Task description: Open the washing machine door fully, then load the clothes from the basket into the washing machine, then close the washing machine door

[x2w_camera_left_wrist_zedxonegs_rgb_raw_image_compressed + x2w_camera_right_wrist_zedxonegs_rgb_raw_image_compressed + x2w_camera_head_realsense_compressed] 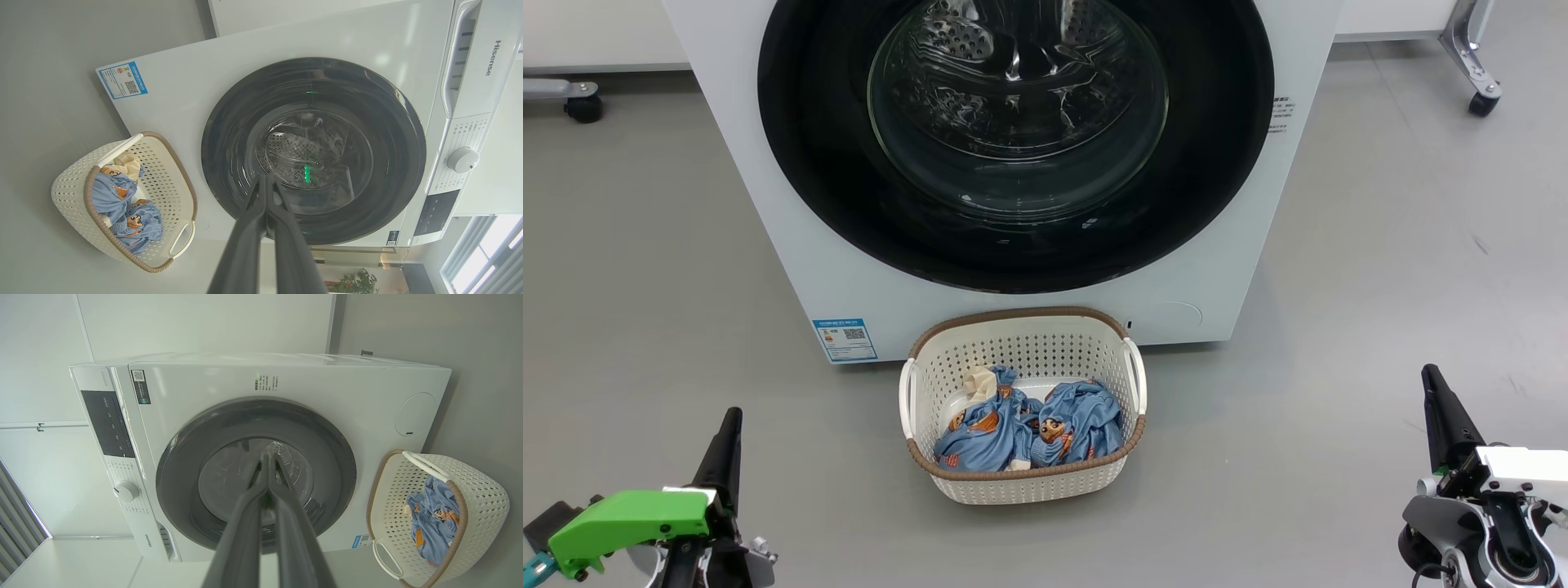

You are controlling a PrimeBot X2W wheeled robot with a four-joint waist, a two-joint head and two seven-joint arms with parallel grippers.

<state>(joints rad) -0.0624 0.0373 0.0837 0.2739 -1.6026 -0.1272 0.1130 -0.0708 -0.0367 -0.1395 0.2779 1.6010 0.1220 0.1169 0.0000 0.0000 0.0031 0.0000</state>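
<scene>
Your left gripper (732, 425) and right gripper (1431, 384) flank the basket (1021, 486), well apart from it, fingers pressed together, holding nothing, pointing toward the washing machine door (809, 163).

I see the white washer (849, 278) with its door (809, 122) shut flush, a black rim around clear glass. The basket (1021, 488) stands upright on the floor (645, 286) just before it, under the door. Blue clothes (988, 437) lie crumpled inside.

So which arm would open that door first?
Probably left, barely: the left gripper sits slightly nearer the closed washing machine door than the right gripper. Both are shut and clear of it.
</scene>
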